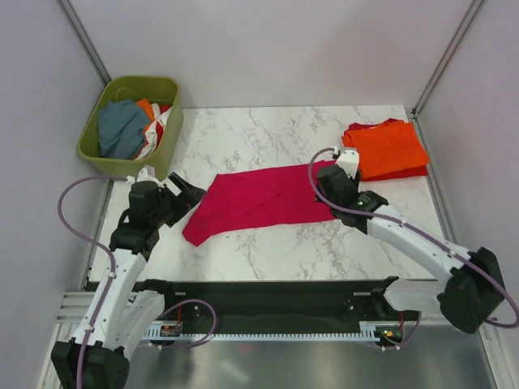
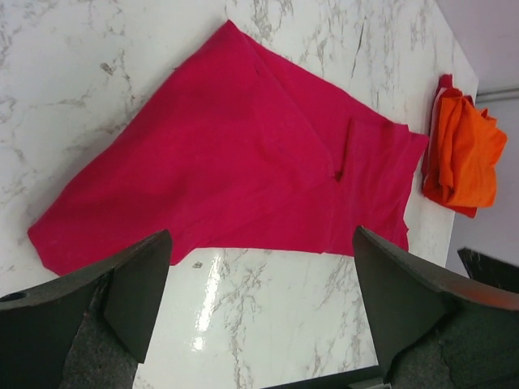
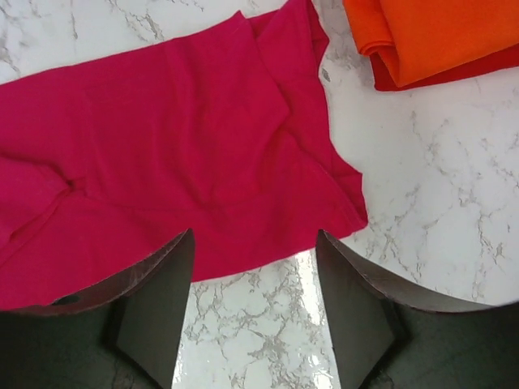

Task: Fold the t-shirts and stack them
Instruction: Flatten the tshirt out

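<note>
Nearest the bases, the left gripper (image 1: pixel 185 193) stands wide apart and empty just off the narrow left end of the magenta-pink cloth t-shirt (image 1: pixel 259 198); the right gripper (image 3: pixel 254 235) hangs released above its right end. The shirt lies as a part-folded band across the white marble table (image 1: pixel 268 138). A good next fold pinches both layers at each end, lifts evenly and lands edges square. Beyond, the folded orange t-shirt (image 1: pixel 391 150) on a red t-shirt (image 3: pixel 389 79) looks like its stack
</note>
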Controlling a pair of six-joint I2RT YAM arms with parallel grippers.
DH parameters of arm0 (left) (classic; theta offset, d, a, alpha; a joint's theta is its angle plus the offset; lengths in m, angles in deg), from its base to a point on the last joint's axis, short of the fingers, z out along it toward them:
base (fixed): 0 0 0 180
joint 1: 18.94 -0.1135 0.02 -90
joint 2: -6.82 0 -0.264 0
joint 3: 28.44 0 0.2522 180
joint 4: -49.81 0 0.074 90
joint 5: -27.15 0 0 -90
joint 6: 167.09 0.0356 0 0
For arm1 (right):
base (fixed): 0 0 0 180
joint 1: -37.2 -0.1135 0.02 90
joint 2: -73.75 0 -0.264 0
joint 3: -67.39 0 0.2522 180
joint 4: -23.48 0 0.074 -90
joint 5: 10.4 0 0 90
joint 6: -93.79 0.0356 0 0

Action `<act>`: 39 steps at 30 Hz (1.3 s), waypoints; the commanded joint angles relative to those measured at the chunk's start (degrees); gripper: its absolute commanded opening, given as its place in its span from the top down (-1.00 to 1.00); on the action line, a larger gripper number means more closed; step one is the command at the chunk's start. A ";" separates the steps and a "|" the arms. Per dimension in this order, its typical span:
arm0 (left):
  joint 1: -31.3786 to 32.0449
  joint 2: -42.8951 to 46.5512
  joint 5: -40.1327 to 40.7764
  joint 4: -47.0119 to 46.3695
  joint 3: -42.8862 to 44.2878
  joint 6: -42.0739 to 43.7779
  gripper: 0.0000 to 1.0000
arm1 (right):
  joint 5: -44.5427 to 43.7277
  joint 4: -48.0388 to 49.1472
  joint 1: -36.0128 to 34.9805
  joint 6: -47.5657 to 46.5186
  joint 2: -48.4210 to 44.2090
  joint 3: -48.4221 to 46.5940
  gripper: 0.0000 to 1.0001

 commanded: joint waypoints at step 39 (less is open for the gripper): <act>5.12 -7.15 -1.94 -20.88 -10.80 6.49 -0.86 | 13.39 17.05 20.04 0.14 53.52 -35.09 1.00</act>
